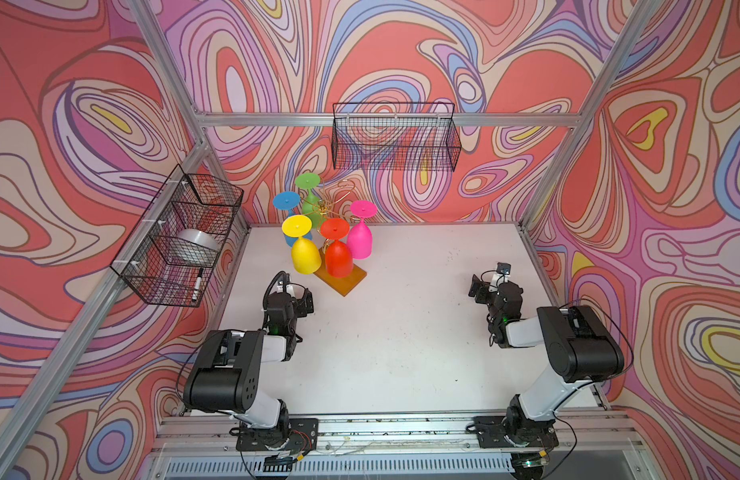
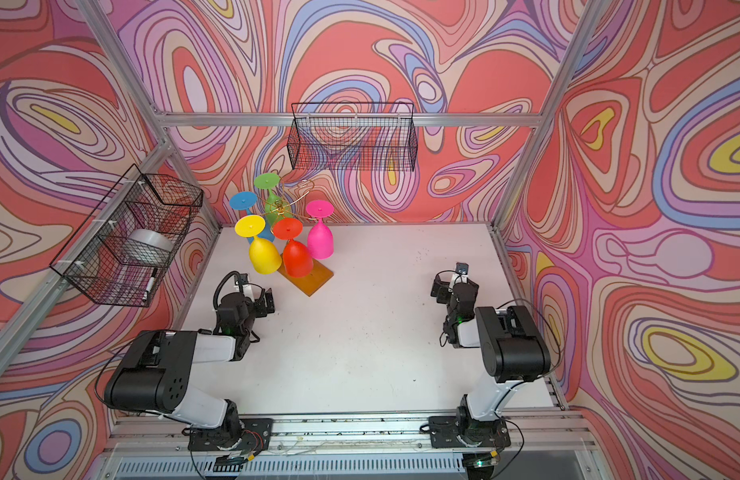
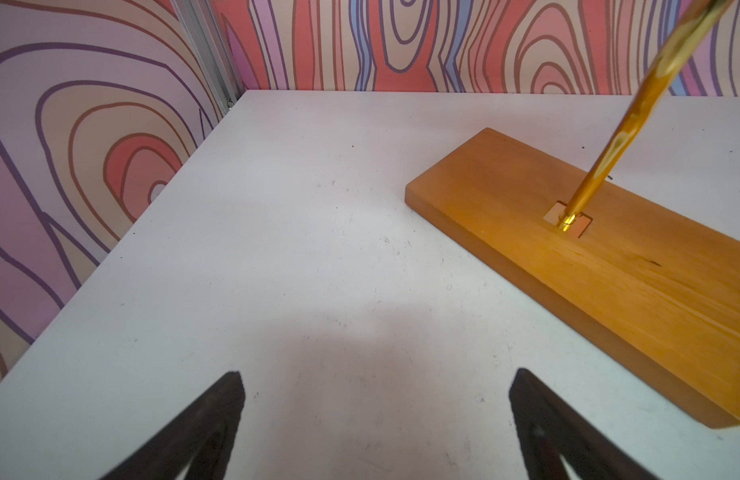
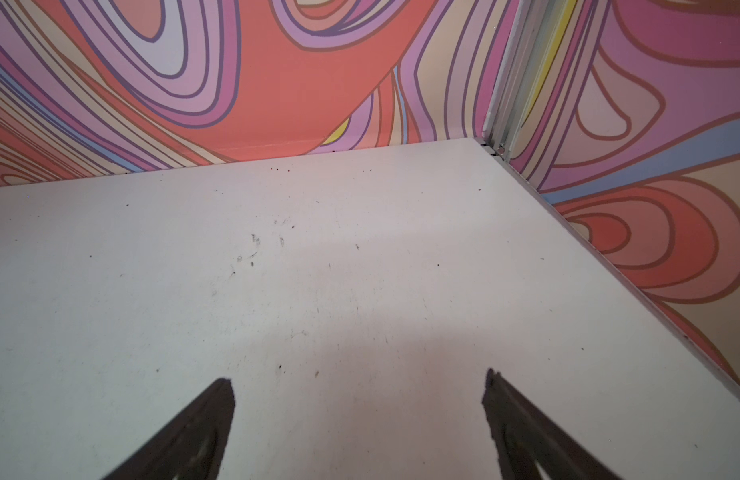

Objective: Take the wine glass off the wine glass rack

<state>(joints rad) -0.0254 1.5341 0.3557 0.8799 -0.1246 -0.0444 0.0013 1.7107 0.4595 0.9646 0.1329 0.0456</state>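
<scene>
Left gripper (image 1: 308, 300) and right gripper (image 4: 360, 378) spread wide, empty. Red wine glass (image 1: 338, 259) at left's one o'clock. Best grab the bowl, slide its foot off the wine glass rack (image 1: 346, 284) arm.

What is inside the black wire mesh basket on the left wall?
In the black wire mesh basket sit a shiny silver round thing and a black-and-white marker pen. The mesh hides whether its far compartment holds anything.
</scene>
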